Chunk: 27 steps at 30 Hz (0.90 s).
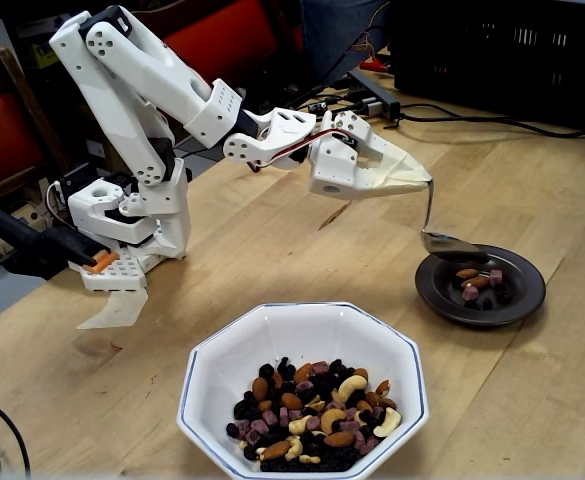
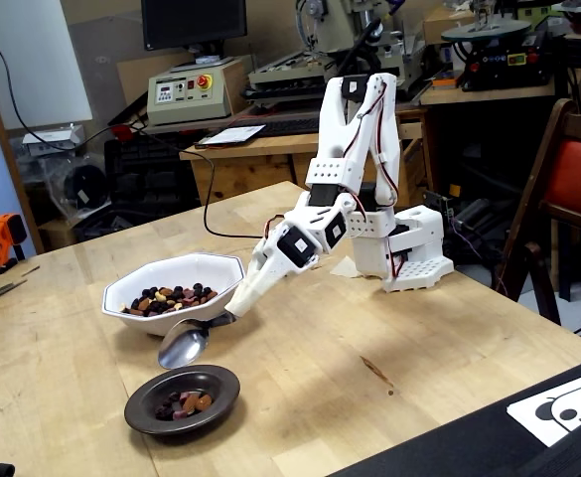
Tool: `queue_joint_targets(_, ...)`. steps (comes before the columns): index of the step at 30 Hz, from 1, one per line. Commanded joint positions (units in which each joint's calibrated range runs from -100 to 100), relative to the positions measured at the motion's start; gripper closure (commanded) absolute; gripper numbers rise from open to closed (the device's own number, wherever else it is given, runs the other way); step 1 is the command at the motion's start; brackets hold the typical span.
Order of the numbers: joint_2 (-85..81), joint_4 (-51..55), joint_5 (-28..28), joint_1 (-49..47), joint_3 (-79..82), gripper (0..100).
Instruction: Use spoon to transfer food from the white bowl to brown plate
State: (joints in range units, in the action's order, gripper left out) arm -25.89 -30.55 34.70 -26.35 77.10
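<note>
Cluttered workshop: benches with machines [image 2: 300,60], monitor [image 2: 193,22], red chair [image 2: 578,179] behind a pale wooden table [image 2: 389,328]. White bowl [image 1: 302,340] of food [image 1: 312,410] mid-table, brown plate [image 1: 517,290] well apart. Gripper [image 1: 427,183] clamped on spoon [image 1: 442,240], tipped over plate's edge.

The gripper [image 1: 427,183] hangs over the wooden table [image 1: 532,400] with the spoon [image 1: 442,238] dipping to the brown plate [image 1: 517,300] at its 5 o'clock, blocking descent there. The white bowl [image 1: 212,375], at the plate's 8 o'clock in a fixed view, stands well apart; bare tabletop lies between them. At 12 o'clock, cables [image 1: 472,118] and a black crate [image 1: 502,50] close off the far edge.
</note>
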Motion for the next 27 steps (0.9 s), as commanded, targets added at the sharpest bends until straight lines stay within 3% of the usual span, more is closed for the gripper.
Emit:
queue_joint_targets(1, -3.4, -0.4, -2.1, -0.5, -1.4, 97)
queue_joint_targets(10, -3.4, 0.2, -16.8, -0.3, -10.4, 98)
queue_joint_targets(19, -3.5, 0.3, -23.4, 8.1, -14.5, 98)
queue_joint_targets(27, -9.8, 0.4, -33.6, 14.8, -14.1, 98)
